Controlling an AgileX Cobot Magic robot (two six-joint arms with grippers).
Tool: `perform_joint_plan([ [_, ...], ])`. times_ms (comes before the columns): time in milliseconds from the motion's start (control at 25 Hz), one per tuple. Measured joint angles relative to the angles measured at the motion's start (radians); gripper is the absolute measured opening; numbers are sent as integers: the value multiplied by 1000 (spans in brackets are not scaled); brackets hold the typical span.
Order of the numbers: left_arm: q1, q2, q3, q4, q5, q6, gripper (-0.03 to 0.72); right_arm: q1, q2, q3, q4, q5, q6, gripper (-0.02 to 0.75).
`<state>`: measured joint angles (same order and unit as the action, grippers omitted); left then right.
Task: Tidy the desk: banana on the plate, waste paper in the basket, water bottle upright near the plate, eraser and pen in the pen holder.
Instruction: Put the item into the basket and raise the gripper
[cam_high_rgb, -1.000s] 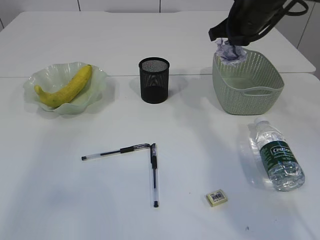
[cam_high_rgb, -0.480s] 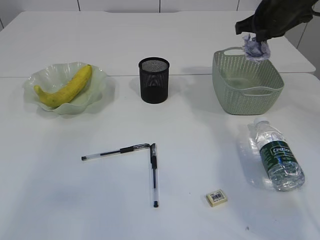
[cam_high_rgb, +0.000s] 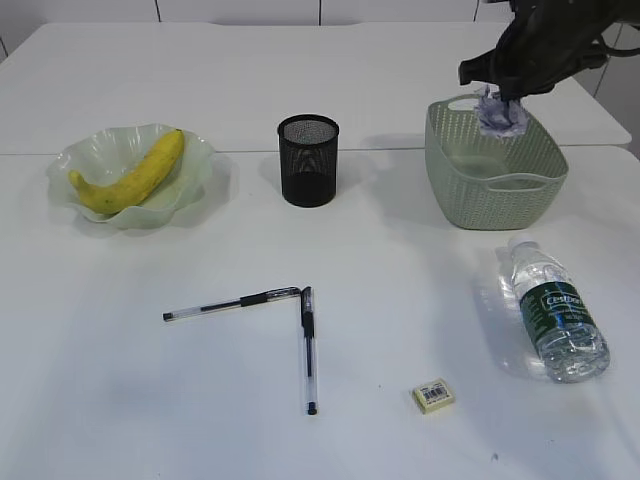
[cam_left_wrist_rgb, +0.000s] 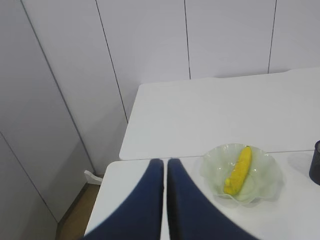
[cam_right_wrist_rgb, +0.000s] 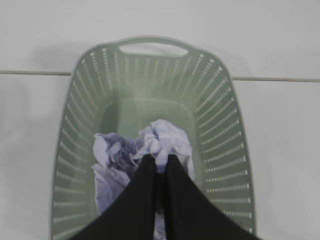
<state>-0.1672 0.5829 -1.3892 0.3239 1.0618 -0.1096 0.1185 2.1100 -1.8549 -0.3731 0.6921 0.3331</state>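
White tabletop (cam_high_rgb: 120, 400) fills view; at 1 o'clock, the right pincer (cam_right_wrist_rgb: 159, 161) pinches crumpled white waste paper (cam_right_wrist_rgb: 150, 147) above the sage green perforated plastic basket (cam_high_rgb: 495, 200). Left pincer (cam_left_wrist_rgb: 165, 167) is closed, empty.

I am seeing the banana (cam_high_rgb: 132, 173) lying in the plate (cam_high_rgb: 88, 152) at far left, the pen holder (cam_high_rgb: 308, 160) standing mid-desk, the basket (cam_high_rgb: 494, 180) sitting right, the water bottle (cam_high_rgb: 556, 314) lying before it.
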Motion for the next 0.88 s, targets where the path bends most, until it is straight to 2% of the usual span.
perform_joint_plan([
  [880,0,0,0,0,0,0,-16,0,65,0,-37,-52,8,29],
])
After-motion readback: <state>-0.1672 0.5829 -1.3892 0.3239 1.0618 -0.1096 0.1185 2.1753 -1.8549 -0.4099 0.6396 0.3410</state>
